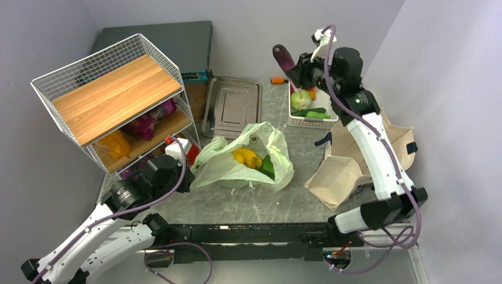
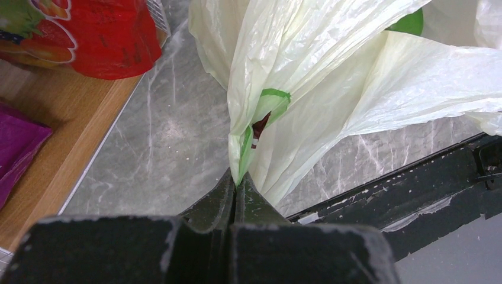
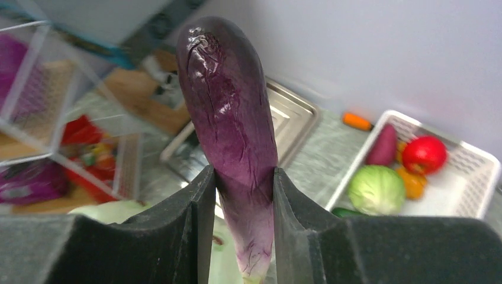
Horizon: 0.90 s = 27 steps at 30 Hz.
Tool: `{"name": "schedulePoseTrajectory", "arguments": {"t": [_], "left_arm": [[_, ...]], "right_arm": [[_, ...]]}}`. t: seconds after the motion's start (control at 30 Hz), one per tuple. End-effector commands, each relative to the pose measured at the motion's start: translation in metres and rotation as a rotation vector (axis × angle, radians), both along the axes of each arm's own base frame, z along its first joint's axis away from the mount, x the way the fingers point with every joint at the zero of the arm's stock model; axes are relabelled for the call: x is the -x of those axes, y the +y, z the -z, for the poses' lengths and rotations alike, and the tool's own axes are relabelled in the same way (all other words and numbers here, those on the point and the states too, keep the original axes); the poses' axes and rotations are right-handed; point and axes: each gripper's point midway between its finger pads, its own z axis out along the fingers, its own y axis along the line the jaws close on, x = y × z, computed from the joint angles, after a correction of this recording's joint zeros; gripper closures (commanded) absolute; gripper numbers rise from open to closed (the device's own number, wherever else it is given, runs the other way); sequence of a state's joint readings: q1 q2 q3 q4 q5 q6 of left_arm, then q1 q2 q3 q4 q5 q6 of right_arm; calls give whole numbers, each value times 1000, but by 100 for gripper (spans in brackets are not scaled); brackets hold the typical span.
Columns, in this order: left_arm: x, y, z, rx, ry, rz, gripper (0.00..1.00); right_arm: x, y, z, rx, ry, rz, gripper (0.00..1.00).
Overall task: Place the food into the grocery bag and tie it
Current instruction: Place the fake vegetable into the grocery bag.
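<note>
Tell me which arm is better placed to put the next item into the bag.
Right: the right gripper clamps the eggplant in the air, while the left gripper is pinched shut on the bag edge.

Left arm (image 1: 89,236): white moulded link shells, black cylindrical joint housings. Right arm (image 1: 373,148): same build, with a small green indicator light (image 1: 357,100). Each arm carries a purple sheathed cable (image 1: 329,71). Left claw (image 2: 235,184) and right claw (image 3: 244,177): matte black fingers (image 3: 195,231), edges scuffed pale.
</note>
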<state>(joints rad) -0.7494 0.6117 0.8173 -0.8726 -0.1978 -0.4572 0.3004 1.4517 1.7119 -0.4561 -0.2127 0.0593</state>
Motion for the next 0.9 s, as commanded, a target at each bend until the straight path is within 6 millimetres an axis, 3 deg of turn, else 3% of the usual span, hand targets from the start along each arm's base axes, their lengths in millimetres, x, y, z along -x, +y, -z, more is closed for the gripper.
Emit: {"name": "schedulePoseTrajectory", "arguments": {"t": [0.0, 0.43, 0.63, 0.87], "left_arm": [[-4, -5, -10, 45, -41, 5, 100], [-5, -5, -8, 40, -31, 3, 100], [-5, -5, -8, 43, -35, -2, 100], [-5, -5, -9, 42, -29, -4, 100]], "right_arm": [[54, 45, -40, -83, -147, -293, 100], [154, 110, -23, -46, -202, -629, 100], [181, 135, -4, -13, -175, -726, 100], [199, 157, 18, 15, -140, -783, 100]]}}
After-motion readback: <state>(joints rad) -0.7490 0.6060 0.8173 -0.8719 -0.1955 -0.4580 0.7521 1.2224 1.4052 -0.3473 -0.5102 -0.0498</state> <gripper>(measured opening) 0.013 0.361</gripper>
